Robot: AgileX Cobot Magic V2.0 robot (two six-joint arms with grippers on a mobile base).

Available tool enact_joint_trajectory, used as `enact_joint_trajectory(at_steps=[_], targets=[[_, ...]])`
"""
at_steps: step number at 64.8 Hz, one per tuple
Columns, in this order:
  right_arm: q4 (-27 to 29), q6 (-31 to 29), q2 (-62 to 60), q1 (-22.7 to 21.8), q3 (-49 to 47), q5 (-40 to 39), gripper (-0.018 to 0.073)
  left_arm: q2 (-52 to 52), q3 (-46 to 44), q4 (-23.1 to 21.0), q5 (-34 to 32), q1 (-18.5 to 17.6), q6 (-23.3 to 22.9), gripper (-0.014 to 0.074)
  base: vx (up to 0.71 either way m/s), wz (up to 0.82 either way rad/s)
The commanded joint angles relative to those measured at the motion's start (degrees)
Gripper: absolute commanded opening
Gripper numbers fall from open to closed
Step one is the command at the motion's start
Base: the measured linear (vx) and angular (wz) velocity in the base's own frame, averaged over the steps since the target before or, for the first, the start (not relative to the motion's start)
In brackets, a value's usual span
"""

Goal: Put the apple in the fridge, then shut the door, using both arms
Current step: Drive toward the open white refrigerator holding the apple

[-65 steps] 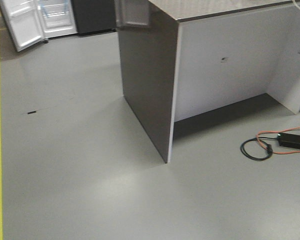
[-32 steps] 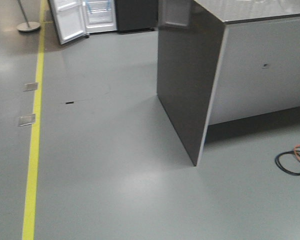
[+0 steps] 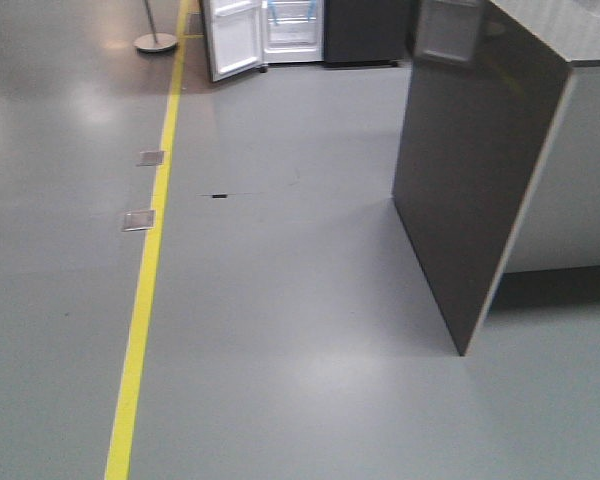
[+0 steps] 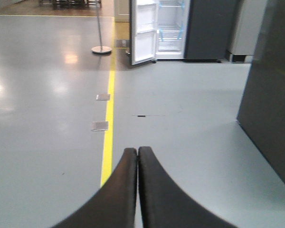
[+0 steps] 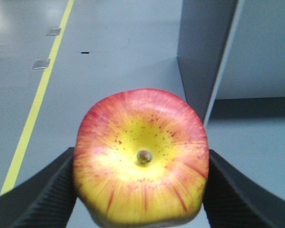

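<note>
Two hands: right hand (image 5: pixel 141 164) clamps the apple (image 5: pixel 141 137), left hand (image 4: pixel 137 151) sits pressed together; the fridge (image 4: pixel 173 28) stands ahead, door (image 4: pixel 143 33) open.

red apple (image 5: pixel 141 156) streaked yellow, grey floor (image 3: pixel 280 300), yellow line (image 3: pixel 145 270).

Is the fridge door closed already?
No, the door stands swung open, so the fridge shows its white inside.

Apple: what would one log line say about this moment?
right jaws: shut on apple | left jaws: shut, empty | fridge: far across floor, door open | apple not yet inside
</note>
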Motion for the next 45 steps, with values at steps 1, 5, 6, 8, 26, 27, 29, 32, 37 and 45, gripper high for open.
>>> enact_joint_trajectory(at_steps=[1, 5, 6, 8, 26, 27, 29, 32, 37, 45], targets=[[0.8, -0.2, 0.3, -0.2, -1.6, -4.2, 0.0125, -0.8, 1.2, -0.2, -4.5, -0.4, -0.4, -0.0006, 0.06, 0.34], [0.8, -0.2, 0.3, -0.2, -1.6, -4.2, 0.0125, -0.8, 1.2, -0.2, -4.5, -0.4, -0.4, -0.0006, 0.06, 0.33], [0.8, -0.2, 0.3, -0.2, -1.6, -4.2, 0.0125, -0.8, 1.2, -0.2, -4.5, -0.4, -0.4, -0.0006, 0.06, 0.31], [0.8, -0.2, 0.3, -0.2, -1.6, -4.2, 0.0125, -0.8, 1.2, -0.2, -4.5, -0.4, -0.4, -0.0006, 0.07, 0.30], [0.8, -0.2, 0.3, -0.2, -1.6, -4.2, 0.0125, -0.8, 1.2, -0.2, -4.5, -0.4, -0.4, -0.0006, 0.08, 0.27], [0.8, -0.2, 0.3, -0.2, -1.6, -4.2, 0.0125, -0.8, 1.2, -0.2, -4.5, -0.4, -0.4, -0.0006, 0.07, 0.19], [0.8, -0.2, 0.3, -0.2, -1.6, -4.2, 0.0125, -0.8, 1.2, -0.2, -4.5, -0.4, -0.4, -0.0006, 0.06, 0.17], [0.8, -0.2, 0.3, -0.2, -1.6, -4.2, 0.0125, -0.8, 1.2, -0.2, -4.5, -0.4, -0.4, -0.0006, 0.06, 0.13], [0.8, -0.2, 0.3, -0.2, -1.6, -4.2, 0.0125, -0.8, 1.2, -0.2, -4.5, -0.4, -0.4, -0.0006, 0.06, 0.07], [0.8, -0.2, 0.3, -0.2, -1.6, -4.2, 0.0125, -0.8, 1.2, -0.2, -4.5, -0.4, -0.4, -0.0006, 0.05, 0.01]])
